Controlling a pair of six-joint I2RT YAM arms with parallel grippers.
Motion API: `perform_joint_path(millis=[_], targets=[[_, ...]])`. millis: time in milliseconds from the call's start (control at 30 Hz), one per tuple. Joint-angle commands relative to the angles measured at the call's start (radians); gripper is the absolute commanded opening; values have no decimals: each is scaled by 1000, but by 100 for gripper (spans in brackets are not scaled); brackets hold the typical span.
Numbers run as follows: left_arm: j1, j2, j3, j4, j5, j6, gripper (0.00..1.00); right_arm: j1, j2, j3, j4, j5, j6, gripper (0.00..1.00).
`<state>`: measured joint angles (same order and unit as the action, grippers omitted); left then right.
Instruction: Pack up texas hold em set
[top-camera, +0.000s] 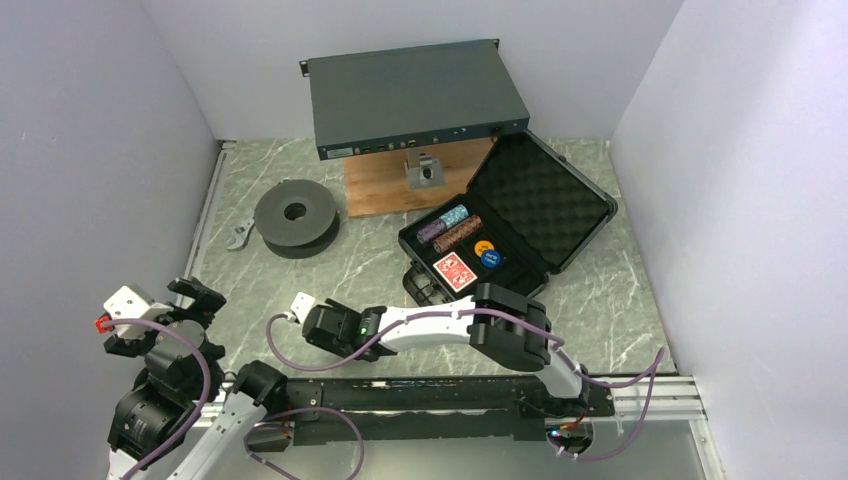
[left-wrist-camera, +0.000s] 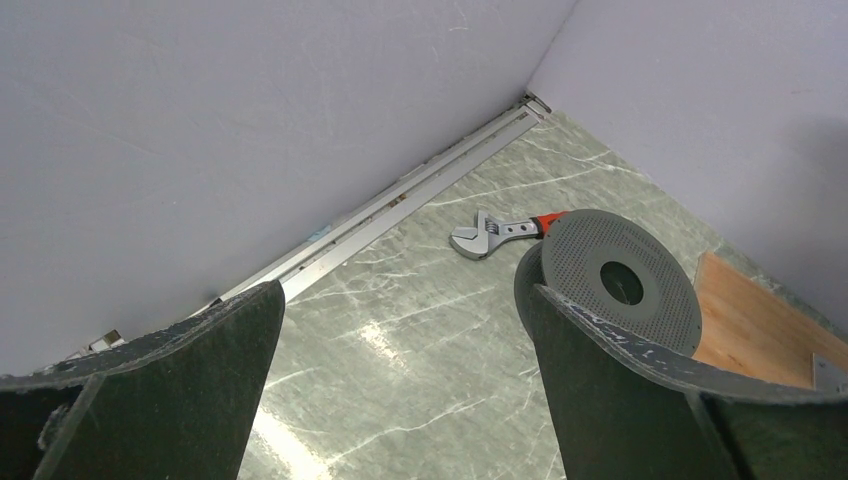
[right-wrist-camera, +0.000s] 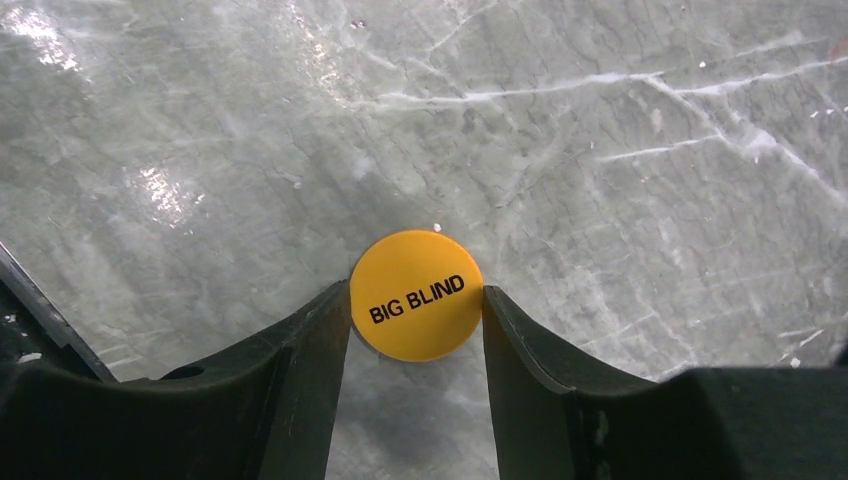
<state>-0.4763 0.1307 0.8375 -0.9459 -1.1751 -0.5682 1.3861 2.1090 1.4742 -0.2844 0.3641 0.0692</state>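
The case (top-camera: 550, 195) is lying open at the far right of the desk (top-camera: 330, 275), with its foam-lined lid leaning back. Already sitting in the tray are the purple stack (top-camera: 432, 231), teal stack (top-camera: 456, 214), brown stack (top-camera: 459, 235), orange disc (top-camera: 484, 247), blue disc (top-camera: 490, 260) and red deck (top-camera: 455, 270). Most of the set is therefore looking packed.

The yellow disc (right-wrist-camera: 417, 296), marked BIG BLIND, is sitting outside the case. The right hand (right-wrist-camera: 416, 292) is gripping it by the rim, one finger pressing on each side, over bare desk well to the near left of the case. Whether the disc is resting on the desk or raised off it is not showing.

The left hand (left-wrist-camera: 400, 290) is hanging wide and holding nothing at the near left corner. It is pointing toward the spool (left-wrist-camera: 620, 280) and the wrench (left-wrist-camera: 495, 232), neither of which is part of the set.

By my reading, what is remaining is carrying the yellow disc across to the tray, setting it by the other discs, and swinging the lid down. No other loose pieces are showing on the desk.
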Motion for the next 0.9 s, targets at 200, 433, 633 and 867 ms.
perform_joint_path(millis=[200,433,633,867], targets=[[5,15,0,28,5,15,99,-8,-85,28,-34,90,-5,52],[4,16,1,29,10,19,99,-20,-110,21,-42,123,-5,52],[5,17,2,27,12,20,99,-37,-133,13,-56,161,-14,52],[4,20,2,30,17,24,99,-90,-183,-16,-64,171,-17,53]])
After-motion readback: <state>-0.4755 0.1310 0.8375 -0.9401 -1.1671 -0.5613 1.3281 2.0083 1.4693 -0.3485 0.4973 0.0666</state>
